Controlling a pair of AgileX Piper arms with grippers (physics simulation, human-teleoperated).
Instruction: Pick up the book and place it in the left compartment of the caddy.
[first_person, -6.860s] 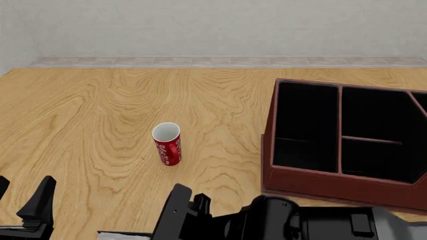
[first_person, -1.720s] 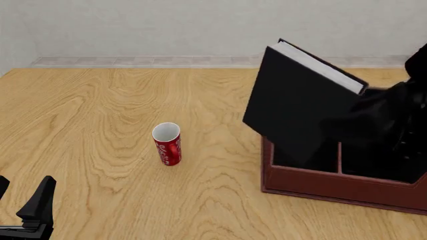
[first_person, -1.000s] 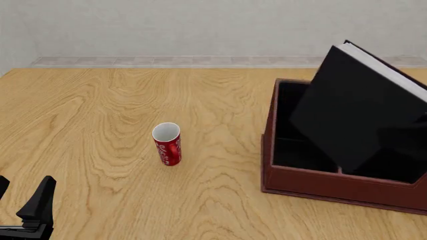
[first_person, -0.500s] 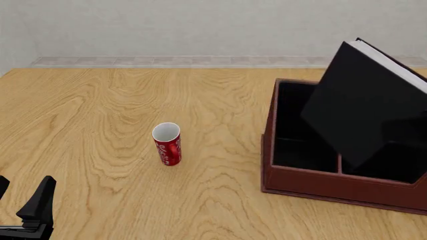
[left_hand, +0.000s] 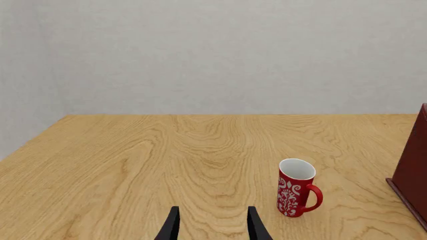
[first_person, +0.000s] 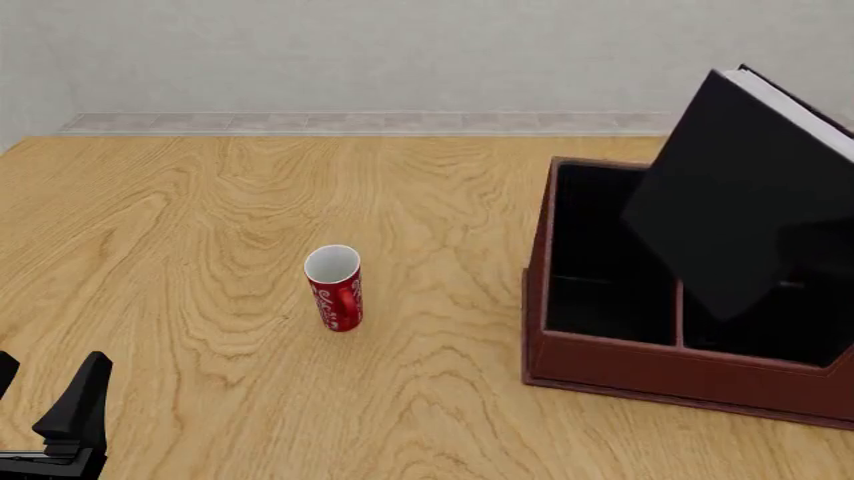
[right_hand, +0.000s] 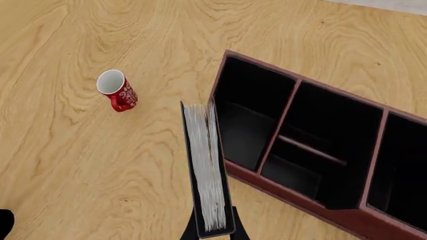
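Book (right_hand: 205, 170) stands clamped between right gripper (right_hand: 212, 231) fingers, apparently above caddy (first_person: 641, 360); left gripper (left_hand: 212, 225) parted.

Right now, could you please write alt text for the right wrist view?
The right end effector holds a black book edge-on, white pages showing, above a wooden table. Beyond it sits a red-brown caddy with black compartments and a red mug.

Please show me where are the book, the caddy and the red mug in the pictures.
book (first_person: 747, 190): front view, on its black cover.
caddy (first_person: 641, 375): front view, on its near red-brown wall.
red mug (left_hand: 293, 192): left wrist view, on its patterned side.
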